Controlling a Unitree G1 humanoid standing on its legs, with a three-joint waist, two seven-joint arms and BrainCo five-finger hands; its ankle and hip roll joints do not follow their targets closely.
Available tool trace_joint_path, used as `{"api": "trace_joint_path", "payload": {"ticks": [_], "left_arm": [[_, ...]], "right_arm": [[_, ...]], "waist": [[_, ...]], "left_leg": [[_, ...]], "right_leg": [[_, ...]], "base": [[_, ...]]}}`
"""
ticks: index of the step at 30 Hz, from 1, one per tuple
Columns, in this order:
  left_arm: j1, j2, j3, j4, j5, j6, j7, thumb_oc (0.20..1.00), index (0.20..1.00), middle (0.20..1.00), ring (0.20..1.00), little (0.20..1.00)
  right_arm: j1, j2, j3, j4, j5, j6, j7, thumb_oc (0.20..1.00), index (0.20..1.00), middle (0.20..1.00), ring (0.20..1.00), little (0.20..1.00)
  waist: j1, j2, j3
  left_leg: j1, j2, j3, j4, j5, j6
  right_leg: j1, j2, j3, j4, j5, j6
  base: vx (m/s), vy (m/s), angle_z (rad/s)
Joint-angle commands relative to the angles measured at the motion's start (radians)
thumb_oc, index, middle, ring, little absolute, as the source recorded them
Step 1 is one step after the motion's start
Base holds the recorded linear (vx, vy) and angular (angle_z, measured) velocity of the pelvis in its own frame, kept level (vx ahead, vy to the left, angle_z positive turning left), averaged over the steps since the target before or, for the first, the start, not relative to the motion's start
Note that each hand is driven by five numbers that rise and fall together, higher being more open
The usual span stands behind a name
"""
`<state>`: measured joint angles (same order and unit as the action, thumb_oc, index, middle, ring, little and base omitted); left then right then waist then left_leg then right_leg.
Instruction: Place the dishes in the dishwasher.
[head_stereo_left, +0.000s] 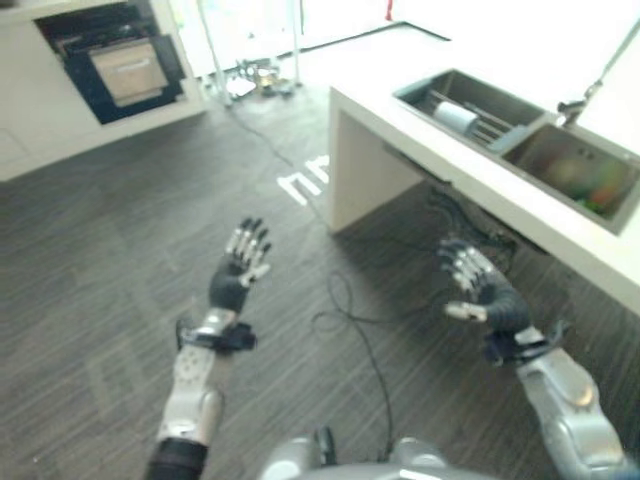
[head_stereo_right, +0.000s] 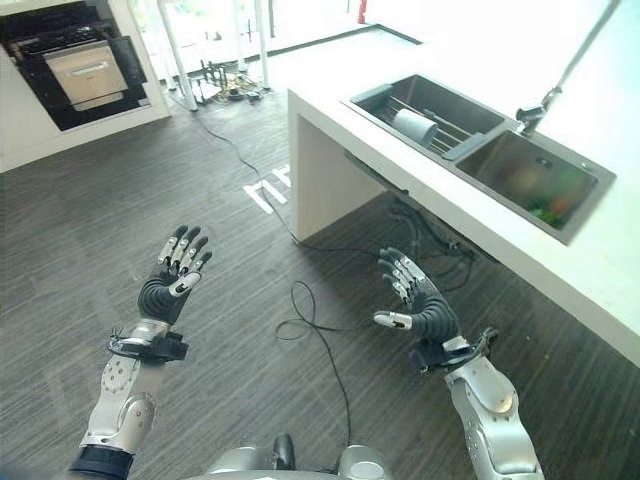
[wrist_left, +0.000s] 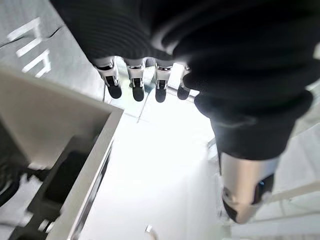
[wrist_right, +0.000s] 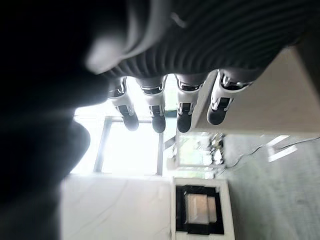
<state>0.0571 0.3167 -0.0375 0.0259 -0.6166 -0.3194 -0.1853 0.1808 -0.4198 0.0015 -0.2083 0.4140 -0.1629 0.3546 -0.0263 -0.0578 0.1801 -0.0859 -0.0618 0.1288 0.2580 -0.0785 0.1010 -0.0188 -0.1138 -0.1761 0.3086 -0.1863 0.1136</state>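
A white cup (head_stereo_left: 456, 117) lies on its side on the rack in the left basin of the sink (head_stereo_left: 480, 92), set in the white counter (head_stereo_left: 480, 180) at the right. Greenish things (head_stereo_left: 590, 185) sit blurred in the right basin. The dishwasher (head_stereo_left: 125, 65) stands at the far left, built into a white cabinet, its dark front framing a pale panel. My left hand (head_stereo_left: 240, 268) is held up over the floor with straight fingers, holding nothing. Below the counter's edge my right hand (head_stereo_left: 480, 285) is open and empty too.
A tap (head_stereo_left: 590, 85) rises behind the sink. Dark striped carpet (head_stereo_left: 100, 280) spreads between the dishwasher and the counter. White marks (head_stereo_left: 305, 180) lie on the floor by the counter's end. Metal legs and clutter (head_stereo_left: 255, 75) stand by the bright windows at the back.
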Motion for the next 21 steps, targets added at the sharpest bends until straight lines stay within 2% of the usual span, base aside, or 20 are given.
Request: {"api": "trace_joint_path", "payload": {"ticks": [1,2,3,5,6,7,8,10,13,14,16,17,19,20,21], "left_arm": [[0.032,0.025,0.025,-0.082,0.004,-0.062,0.013,1.0,1.0,1.0,1.0,1.0],[0.032,0.025,0.027,-0.084,0.006,-0.06,0.015,1.0,1.0,1.0,1.0,1.0],[0.036,0.022,0.035,-0.091,0.008,-0.052,0.021,1.0,1.0,1.0,1.0,1.0],[0.045,0.021,0.047,-0.094,0.008,-0.05,0.026,1.0,1.0,1.0,1.0,1.0],[0.057,0.017,0.065,-0.096,0.022,-0.045,0.033,1.0,1.0,1.0,1.0,1.0],[0.054,0.021,0.076,-0.097,0.015,-0.031,0.042,1.0,1.0,1.0,1.0,1.0],[0.043,0.029,0.09,-0.102,0.004,-0.011,0.029,1.0,1.0,1.0,1.0,1.0],[0.048,0.041,0.087,-0.115,0.009,-0.008,0.013,1.0,1.0,1.0,1.0,1.0],[0.05,0.046,0.069,-0.13,0.022,-0.013,0.006,1.0,1.0,1.0,1.0,1.0],[0.051,0.046,0.059,-0.134,0.029,-0.025,0.003,1.0,1.0,1.0,1.0,1.0],[0.05,0.051,0.05,-0.139,0.015,-0.018,0.001,1.0,1.0,1.0,1.0,1.0],[0.053,0.046,0.051,-0.151,0.014,0.006,-0.003,1.0,1.0,1.0,1.0,1.0],[0.058,0.046,0.055,-0.167,0.003,0.026,-0.004,1.0,1.0,1.0,1.0,1.0],[0.067,0.047,0.061,-0.175,-0.004,0.027,-0.009,1.0,1.0,1.0,1.0,1.0],[0.077,0.047,0.068,-0.186,-0.01,0.024,-0.018,1.0,1.0,1.0,1.0,1.0]], "right_arm": [[-0.033,0.005,-0.017,0.014,0.037,-0.057,-0.023,1.0,1.0,1.0,1.0,1.0],[-0.033,0.007,-0.02,0.012,0.039,-0.055,-0.029,1.0,1.0,1.0,1.0,1.0],[-0.027,0.015,-0.023,0.006,0.039,-0.054,-0.036,1.0,1.0,1.0,1.0,1.0],[-0.014,0.023,-0.022,-0.003,0.036,-0.058,-0.037,1.0,1.0,1.0,1.0,1.0],[-0.007,0.031,-0.009,-0.008,0.023,-0.063,-0.041,1.0,1.0,1.0,1.0,1.0],[-0.009,0.022,-0.009,-0.01,0.029,-0.057,-0.045,1.0,1.0,1.0,1.0,1.0],[-0.006,0.005,-0.032,-0.014,0.047,-0.059,-0.045,1.0,1.0,1.0,1.0,1.0],[0.006,-0.012,-0.061,-0.014,0.076,-0.074,-0.046,1.0,1.0,1.0,1.0,1.0],[0.006,-0.017,-0.085,-0.014,0.09,-0.095,-0.06,1.0,1.0,1.0,1.0,1.0],[0.0,-0.016,-0.085,-0.014,0.087,-0.11,-0.071,1.0,1.0,1.0,1.0,1.0],[0.0,-0.018,-0.084,-0.019,0.063,-0.118,-0.091,1.0,1.0,1.0,1.0,1.0],[-0.007,-0.023,-0.084,-0.022,0.027,-0.113,-0.117,1.0,1.0,1.0,1.0,1.0],[-0.02,-0.027,-0.085,-0.028,0.023,-0.105,-0.132,1.0,1.0,1.0,1.0,1.0],[-0.022,-0.031,-0.092,-0.032,0.03,-0.103,-0.13,1.0,1.0,1.0,1.0,1.0],[-0.023,-0.033,-0.101,-0.04,0.036,-0.1,-0.125,1.0,1.0,1.0,1.0,1.0]], "waist": [[0.014,0.012,-0.047],[0.015,0.014,-0.047],[0.02,0.017,-0.048],[0.024,0.035,-0.043],[0.026,0.042,-0.037],[0.021,0.033,-0.034],[0.004,0.007,-0.024],[-0.027,-0.012,-0.004],[-0.055,-0.02,0.01],[-0.061,-0.024,0.004],[-0.07,-0.032,-0.012],[-0.079,-0.031,-0.034],[-0.086,-0.025,-0.056],[-0.089,-0.018,-0.063],[-0.094,-0.008,-0.068]], "left_leg": [[-0.044,0.115,0.01,0.042,-0.117,-0.083],[-0.044,0.113,0.006,0.042,-0.118,-0.078],[-0.045,0.102,-0.004,0.042,-0.123,-0.064],[-0.037,0.102,-0.03,0.042,-0.134,-0.052],[-0.025,0.099,-0.043,0.042,-0.146,-0.042],[-0.015,0.09,-0.045,0.042,-0.149,-0.045],[0.014,0.065,-0.041,0.042,-0.165,-0.054],[0.069,0.055,-0.041,0.042,-0.194,-0.066],[0.127,0.046,-0.037,0.042,-0.236,-0.074],[0.147,0.038,-0.027,0.042,-0.259,-0.074],[0.174,0.02,-0.035,0.042,-0.281,-0.077],[0.201,0.014,-0.037,0.042,-0.3,-0.08],[0.235,0.024,-0.016,0.042,-0.315,-0.095],[0.248,0.034,-0.005,0.042,-0.311,-0.104],[0.258,0.049,0.008,0.042,-0.284,-0.116]], "right_leg": [[0.053,0.044,-0.011,0.001,0.125,0.065],[0.045,0.046,-0.01,0.042,0.141,0.073],[0.021,0.042,0.0,0.178,0.187,0.079],[-0.039,0.045,0.001,0.367,0.221,0.075],[-0.122,0.038,0.008,0.496,0.218,0.067],[-0.152,0.044,-0.013,0.411,0.188,0.059],[-0.153,0.031,-0.061,0.166,0.2,0.057],[-0.185,0.01,-0.091,-0.009,0.225,0.059],[-0.302,-0.067,-0.112,-0.009,0.266,0.075],[-0.307,-0.087,-0.109,-0.009,0.243,0.074],[-0.321,-0.09,-0.083,-0.009,0.232,0.078],[-0.311,-0.085,-0.055,-0.009,0.229,0.073],[-0.289,-0.088,-0.066,-0.009,0.229,0.062],[-0.28,-0.082,-0.07,-0.009,0.222,0.053],[-0.271,-0.074,-0.075,-0.009,0.211,0.042]], "base": [[0.1,0.146,0.36],[0.13,0.213,0.37],[0.1,0.199,0.39],[0.15,0.229,0.48],[0.26,0.168,0.2],[0.44,0.029,-0.06],[0.43,-0.103,-0.53],[0.44,-0.184,0.22],[0.4,-0.189,0.79],[0.37,-0.212,0.12],[0.43,-0.228,1.14],[0.43,-0.216,1.11],[0.35,-0.21,0.02],[0.3,-0.214,-0.22],[0.24,-0.195,-0.41]]}}
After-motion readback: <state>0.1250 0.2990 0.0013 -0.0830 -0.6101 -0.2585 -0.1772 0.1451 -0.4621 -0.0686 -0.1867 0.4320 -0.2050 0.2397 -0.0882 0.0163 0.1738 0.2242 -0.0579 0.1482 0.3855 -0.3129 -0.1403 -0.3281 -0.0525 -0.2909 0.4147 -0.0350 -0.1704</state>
